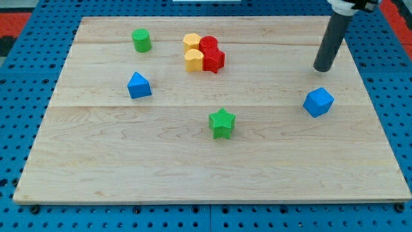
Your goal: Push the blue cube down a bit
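Note:
The blue cube [318, 102] sits at the view's right on the wooden board [129, 161]. My tip [322, 68] rests on the board just above the cube in the view, with a small gap between them. The dark rod rises from it to the view's top right.
A second blue block, a triangular shape [138, 86], sits at the left. A green cylinder [141, 40] is at the top left. A green star [222, 123] is in the middle. Two yellow blocks [192, 53] and two red blocks [212, 54] cluster at the top centre.

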